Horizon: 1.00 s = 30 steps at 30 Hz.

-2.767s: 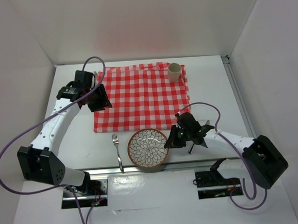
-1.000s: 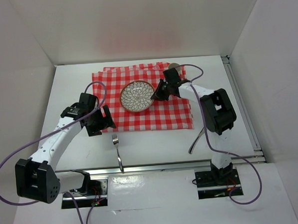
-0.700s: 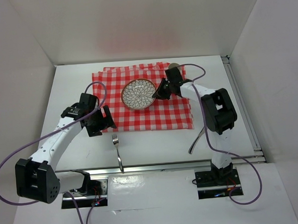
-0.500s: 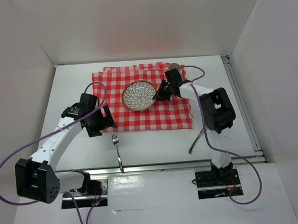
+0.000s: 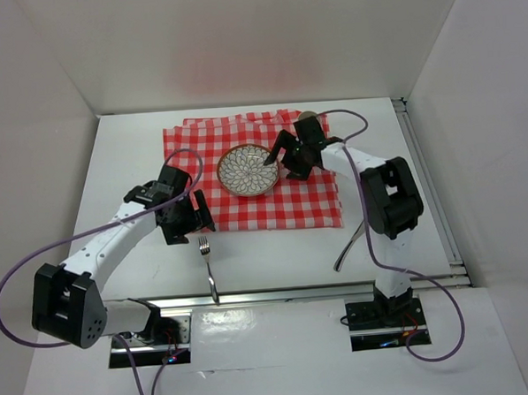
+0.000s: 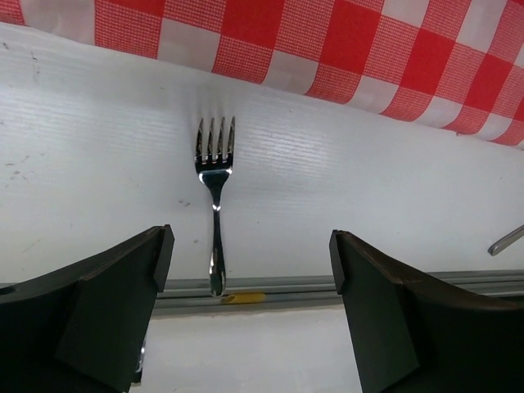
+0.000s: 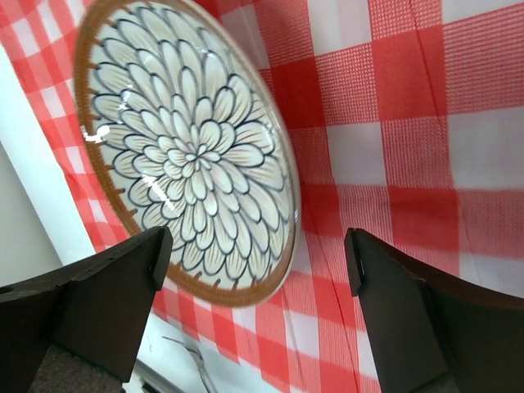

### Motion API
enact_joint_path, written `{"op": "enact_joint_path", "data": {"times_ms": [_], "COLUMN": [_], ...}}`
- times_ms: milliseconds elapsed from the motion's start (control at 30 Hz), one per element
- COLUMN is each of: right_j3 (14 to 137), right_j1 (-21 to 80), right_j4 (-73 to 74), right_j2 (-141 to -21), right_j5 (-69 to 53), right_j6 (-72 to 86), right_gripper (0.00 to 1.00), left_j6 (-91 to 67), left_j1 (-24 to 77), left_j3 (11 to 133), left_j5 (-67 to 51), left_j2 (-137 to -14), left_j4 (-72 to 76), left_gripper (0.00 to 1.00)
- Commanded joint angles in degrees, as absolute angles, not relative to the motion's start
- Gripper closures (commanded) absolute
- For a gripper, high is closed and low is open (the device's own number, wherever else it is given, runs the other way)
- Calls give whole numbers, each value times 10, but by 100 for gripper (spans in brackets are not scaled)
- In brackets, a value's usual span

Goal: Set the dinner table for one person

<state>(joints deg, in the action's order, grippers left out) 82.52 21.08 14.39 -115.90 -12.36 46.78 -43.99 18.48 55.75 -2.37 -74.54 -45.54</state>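
Found plate (image 5: 247, 170) flat on checked cloth (image 5: 282, 205) at far side of surface (image 5: 129, 151), likely as setting's centre. Noted right claw (image 5: 282, 161) spread wide beside rim, gripping nothing. Noted left claw (image 6: 250, 246) wide over fork (image 6: 215, 176) near front edge, apparently lining up pickup.

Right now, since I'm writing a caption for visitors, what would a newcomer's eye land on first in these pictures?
The red-and-white checked cloth on the far half of the white tabletop, with a round flower-patterned, brown-rimmed plate lying on it. The open right gripper hovers at the plate's right edge; nearer, a silver fork lies on bare table close by the open left gripper.
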Motion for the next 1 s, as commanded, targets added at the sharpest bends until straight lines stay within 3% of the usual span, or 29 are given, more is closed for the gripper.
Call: {"op": "enact_joint_path", "data": {"times_ms": [0,133,400,800,833,867,967], "right_j3": [835,752,666,652,646,646,641], "right_j1": [218,223,223,223,223,223,223], "right_j4": [173,180,236,257,257,257,257], "right_j2": [-1065,-963,-794,-751,-746,-746,-735], "right_j5": [-76,-54,-18,-6,-6,-6,-6], "right_j6": [440,423,392,392,392,392,392], "right_gripper": [0,0,0,0,0,0,0], "left_j6": [-496,-549,-557,-601,-601,-601,-606], "left_j1": [207,218,248,299,304,304,304], "left_j3": [536,456,422,392,386,380,374], "left_j5": [3,-4,8,48,48,48,48], "left_j2": [-737,-723,-774,-831,-838,-845,-845], "left_j4": [-445,-393,-363,-351,-351,-345,-337], "left_gripper": [4,15,26,47,51,63,85]}}
